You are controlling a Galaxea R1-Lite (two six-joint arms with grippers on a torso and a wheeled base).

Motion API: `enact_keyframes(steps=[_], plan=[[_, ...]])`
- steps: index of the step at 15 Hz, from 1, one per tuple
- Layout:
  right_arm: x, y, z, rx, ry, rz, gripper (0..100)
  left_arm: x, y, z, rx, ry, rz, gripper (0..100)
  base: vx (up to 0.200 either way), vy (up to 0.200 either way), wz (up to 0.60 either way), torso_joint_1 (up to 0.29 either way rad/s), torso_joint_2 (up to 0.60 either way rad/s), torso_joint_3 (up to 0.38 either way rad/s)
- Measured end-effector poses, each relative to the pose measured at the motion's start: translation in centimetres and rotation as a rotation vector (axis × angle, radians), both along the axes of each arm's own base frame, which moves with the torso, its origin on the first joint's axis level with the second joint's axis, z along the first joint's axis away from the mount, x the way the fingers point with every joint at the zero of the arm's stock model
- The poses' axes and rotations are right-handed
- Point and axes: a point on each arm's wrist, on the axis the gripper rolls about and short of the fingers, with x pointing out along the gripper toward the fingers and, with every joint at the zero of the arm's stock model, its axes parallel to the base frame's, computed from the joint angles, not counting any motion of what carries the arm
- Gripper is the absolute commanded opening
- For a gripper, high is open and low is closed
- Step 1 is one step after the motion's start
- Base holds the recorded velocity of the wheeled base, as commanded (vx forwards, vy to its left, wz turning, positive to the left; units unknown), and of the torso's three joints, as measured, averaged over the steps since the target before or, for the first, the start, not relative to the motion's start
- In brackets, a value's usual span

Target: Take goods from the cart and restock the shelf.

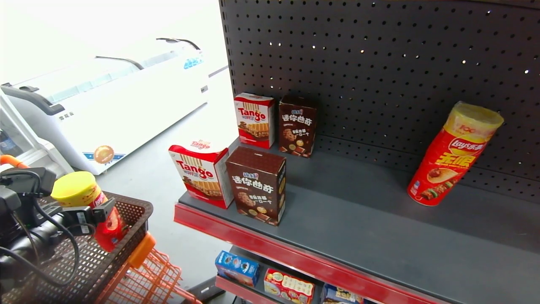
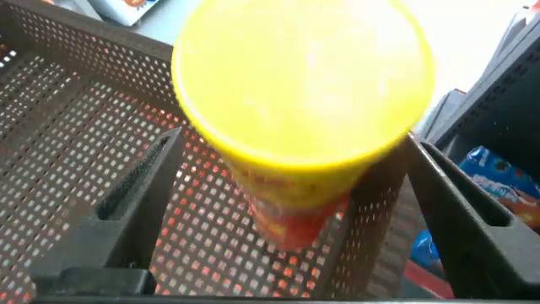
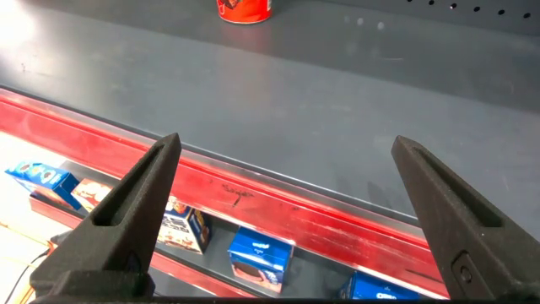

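The left pincer (image 2: 294, 143) is open around a chips can (image 1: 80, 190) with a yellow lid and a red body. One dark finger (image 2: 139, 181) lies along each side of the can just below the lid. The can sits tilted between the fingers, lid uppermost, still in the cart's brown perforated basket (image 1: 133, 228). Its red lower end is below the basket's rim.

Taking the front brown box (image 1: 257, 190) on the shelf (image 1: 358, 219) as the landmark, this can is well off to that box's left and lower down, beyond the shelf's end. A red-and-white wafer box (image 1: 202, 175) stands touching the brown box's left side. Behind the brown box, near the pegboard back (image 1: 379, 63), stand a second wafer box (image 1: 255, 120) and a second brown box (image 1: 297, 126), side by side. Far to the brown box's right stands a second red chips can (image 1: 453, 156), close to the pegboard, with bare shelf board between. The shelf's red front rail (image 1: 253, 245) runs just below the brown box.

The right pincer (image 3: 285, 148) is open, its two fingers spread wide and holding nothing. It hangs over the front rail, to the brown box's right, and small blue boxes (image 3: 260, 257) sit on the lower shelf beneath it.
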Motion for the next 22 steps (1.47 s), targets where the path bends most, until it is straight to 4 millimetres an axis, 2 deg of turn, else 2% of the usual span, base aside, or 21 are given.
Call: enact_keyframes(steps=[6, 16, 17, 22], plan=[[0.0, 0.0, 0.0, 0.0, 0.0, 0.0, 100, 3.7, 0.9, -1.3, 0.007, -0.039, -0.004, 100, 0.0, 0.0, 0.0, 0.0, 0.0, 0.0], [0.0, 0.0, 0.0, 0.0, 0.0, 0.0, 100, 6.2, 1.2, -4.0, -0.012, 0.021, -0.017, 100, 0.0, 0.0, 0.0, 0.0, 0.0, 0.0], [0.0, 0.0, 0.0, 0.0, 0.0, 0.0, 100, 6.4, 1.1, -4.0, -0.011, 0.018, -0.023, 0, 0.0, 0.0, 0.0, 0.0, 0.0, 0.0], [0.0, 0.0, 0.0, 0.0, 0.0, 0.001, 100, 6.8, 0.5, -3.8, -0.008, 0.015, -0.045, 0, 0.0, 0.0, 0.0, 0.0, 0.0, 0.0]])
